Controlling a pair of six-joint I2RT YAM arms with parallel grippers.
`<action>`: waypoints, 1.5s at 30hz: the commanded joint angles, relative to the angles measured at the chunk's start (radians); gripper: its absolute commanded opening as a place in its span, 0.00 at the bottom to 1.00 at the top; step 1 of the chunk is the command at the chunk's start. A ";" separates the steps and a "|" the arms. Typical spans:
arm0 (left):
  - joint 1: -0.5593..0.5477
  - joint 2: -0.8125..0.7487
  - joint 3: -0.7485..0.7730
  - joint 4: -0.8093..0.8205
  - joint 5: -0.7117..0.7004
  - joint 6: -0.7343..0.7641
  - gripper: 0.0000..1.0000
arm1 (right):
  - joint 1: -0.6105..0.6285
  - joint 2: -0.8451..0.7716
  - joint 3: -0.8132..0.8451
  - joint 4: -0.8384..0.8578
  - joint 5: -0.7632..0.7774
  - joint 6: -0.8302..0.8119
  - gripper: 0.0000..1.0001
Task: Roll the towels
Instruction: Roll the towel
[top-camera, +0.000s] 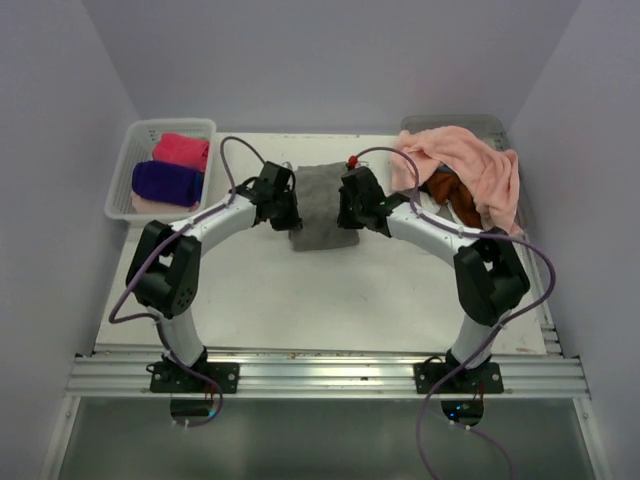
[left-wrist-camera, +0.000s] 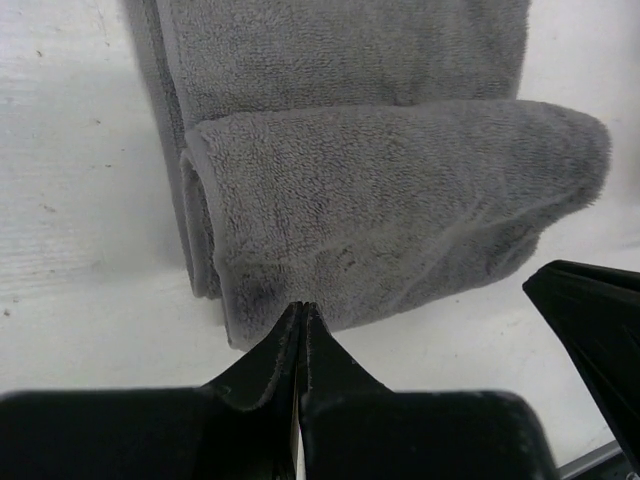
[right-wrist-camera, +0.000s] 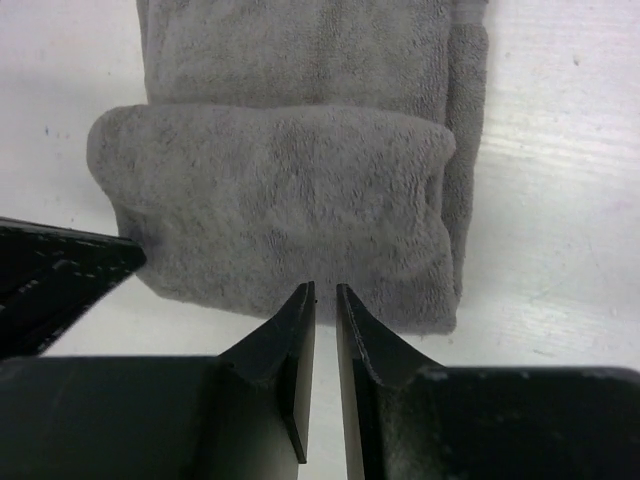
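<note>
— Left hand (left-wrist-camera: 301, 306)?
— Fingers pressed together, tips above the near edge of the grey towel (left-wrist-camera: 390, 190), which is partly rolled, on the worktop (top-camera: 300, 300) nearer its far edge.
— Right hand (right-wrist-camera: 325, 288)?
— A slit apart, gripping nothing, at that same edge.
— Beyond?
— Far-left corner: basket (top-camera: 170, 123) with rolled purple towel (top-camera: 168, 183) and pink towel (top-camera: 182, 150). Far-right: salmon towel (top-camera: 470, 160), heaped.

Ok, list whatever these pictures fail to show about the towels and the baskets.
- Grey towel: far end cut off by the top edge of both wrist views.
- Right basket: contents hidden under the salmon pink towel and rust orange towel, top view.
- Pale cloth in the left basket: mostly buried under the purple roll, top view.
- Left gripper: the bit of grey towel edge behind it, hidden by its own fingertips, left wrist view.
</note>
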 joint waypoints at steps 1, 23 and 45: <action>0.008 0.056 0.040 0.065 0.018 -0.002 0.00 | -0.010 0.079 0.108 -0.001 0.007 -0.034 0.18; 0.046 0.206 0.120 0.055 0.022 0.055 0.00 | -0.078 0.399 0.339 -0.087 0.005 -0.071 0.17; 0.046 -0.034 -0.101 -0.087 0.027 0.176 0.00 | 0.155 -0.117 -0.196 -0.052 0.029 0.083 0.17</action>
